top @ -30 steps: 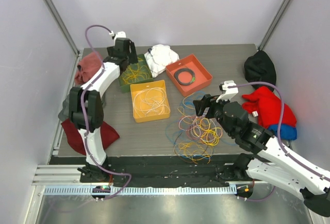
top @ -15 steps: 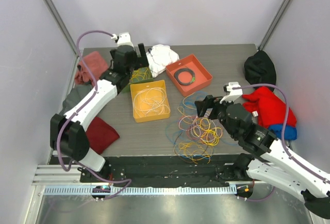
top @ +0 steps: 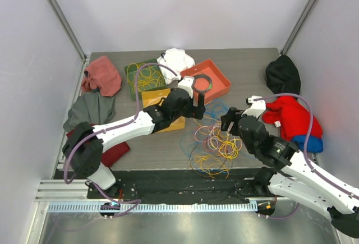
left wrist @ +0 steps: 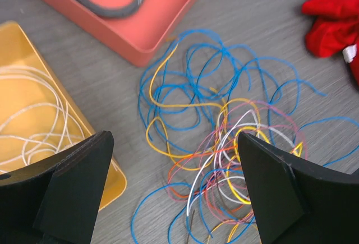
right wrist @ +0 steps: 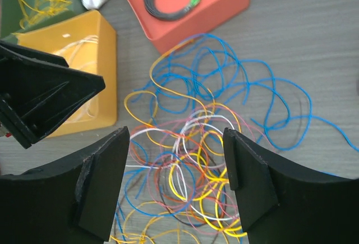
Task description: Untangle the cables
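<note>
The cables (top: pixel 216 143) lie in a loose tangle of blue, yellow, white, pink and orange loops on the grey table, right of centre. My left gripper (top: pixel 197 109) hangs open and empty above the tangle's upper left edge. In the left wrist view the tangle (left wrist: pixel 224 154) lies between and below the open fingers (left wrist: pixel 73 193). My right gripper (top: pixel 228 122) is open and empty above the tangle's right side. In the right wrist view the cables (right wrist: pixel 190 160) lie under the gripper (right wrist: pixel 176 190), and the left gripper (right wrist: pixel 39 95) shows at the left.
A yellow tray (top: pixel 178 122) holds white cables, an orange tray (top: pixel 220 76) holds a black coil, and a green tray (top: pixel 133 70) holds yellow cables. Cloths lie around: white (top: pixel 175 60), pink (top: pixel 104 74), grey (top: pixel 90 109), dark red (top: pixel 115 151), black (top: pixel 282 73), red (top: pixel 291 115).
My left arm has swung from the green tray at the back left to the table's centre, over the tangle. My right gripper has shifted slightly to the right.
</note>
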